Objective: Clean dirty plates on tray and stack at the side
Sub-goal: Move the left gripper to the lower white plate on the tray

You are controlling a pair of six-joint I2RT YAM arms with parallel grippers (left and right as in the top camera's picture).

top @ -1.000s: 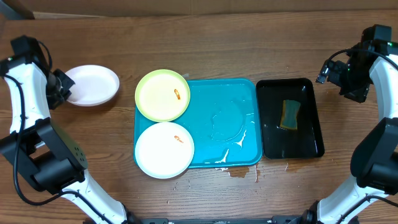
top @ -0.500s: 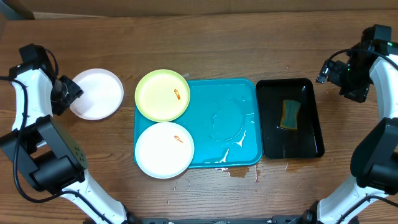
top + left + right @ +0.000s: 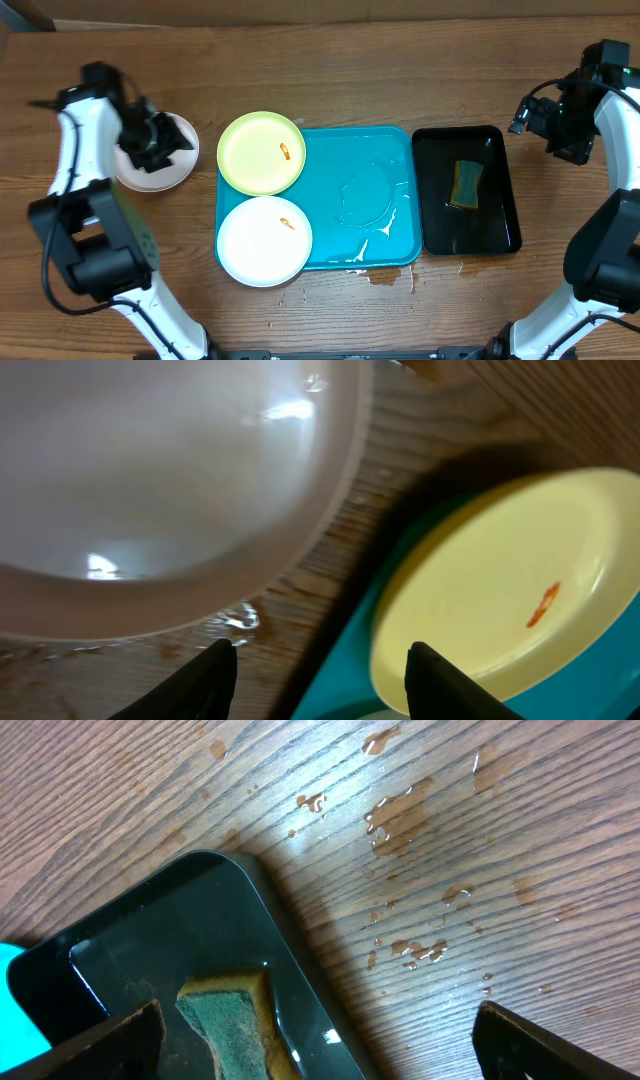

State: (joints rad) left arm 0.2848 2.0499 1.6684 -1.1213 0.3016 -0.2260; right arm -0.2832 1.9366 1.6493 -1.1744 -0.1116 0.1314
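Note:
A white plate [image 3: 158, 178] [image 3: 150, 460] lies flat on the wood left of the turquoise tray [image 3: 370, 170] [image 3: 350, 675]. My left gripper [image 3: 172, 146] [image 3: 320, 682] hovers over that plate's right side, open, with only wet wood and the tray's edge between its fingers. A pale yellow-green plate [image 3: 261, 152] [image 3: 490, 590] with an orange smear rests on the tray's far left corner. A second white plate [image 3: 264, 240], also smeared, sits on the near left corner. My right gripper [image 3: 530, 115] [image 3: 320, 1050] hangs open above the far right corner of the black tray, holding nothing.
A glossy black tray [image 3: 500, 215] [image 3: 150, 930] stands right of the turquoise one, with a green-and-yellow sponge [image 3: 466, 184] [image 3: 225, 1020] in it. Water drops lie on the wood beside it and a puddle [image 3: 385, 277] sits at the turquoise tray's near edge.
My left gripper set the white plate flat on the table, let go and opened, then swung right over the plate towards the tray. The right arm has not moved.

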